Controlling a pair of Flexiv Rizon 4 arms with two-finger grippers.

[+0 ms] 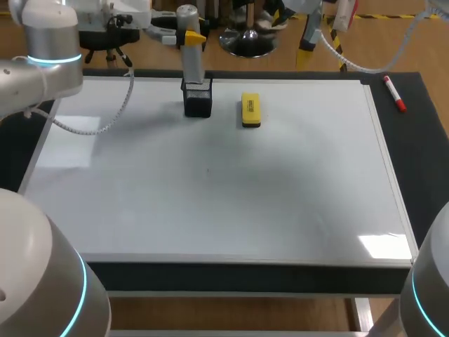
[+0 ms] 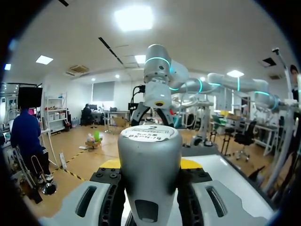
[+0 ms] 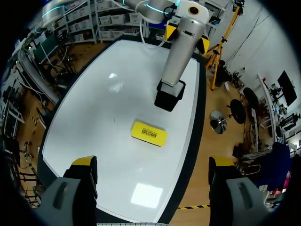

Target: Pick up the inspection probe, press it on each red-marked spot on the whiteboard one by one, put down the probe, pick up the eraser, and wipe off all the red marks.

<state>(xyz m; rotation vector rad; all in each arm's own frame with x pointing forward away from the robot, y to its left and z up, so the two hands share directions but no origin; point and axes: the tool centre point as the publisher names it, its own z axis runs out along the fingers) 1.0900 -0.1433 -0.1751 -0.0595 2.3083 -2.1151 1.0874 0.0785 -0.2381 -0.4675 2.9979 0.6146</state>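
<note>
At the far edge of the large white whiteboard, left of its middle, a small black mesh holder stands on the board. The grey cylindrical inspection probe stands upright with its lower end inside this holder. The left gripper is at the upper part of the probe. In the left wrist view the yellow tips sit on both sides of the grey body and the black fingers lie against it, so the gripper is pinching the probe from two sides. The left arm comes in from the far left corner.

Just to the right of the holder, not touching it, the yellow block eraser with a dark underside lies flat on the board, its long side pointing toward the far edge.

The right gripper hangs high above the board, and its two fingers are spread wide with nothing between them. Below it, the right wrist view shows the eraser, and beyond the eraser the holder with the probe in it.

A marker pen with a white body and red cap lies on the black table, just beyond the far right corner of the board.

Near the middle of the board there is one tiny dark speck, too small to tell its colour.
</note>
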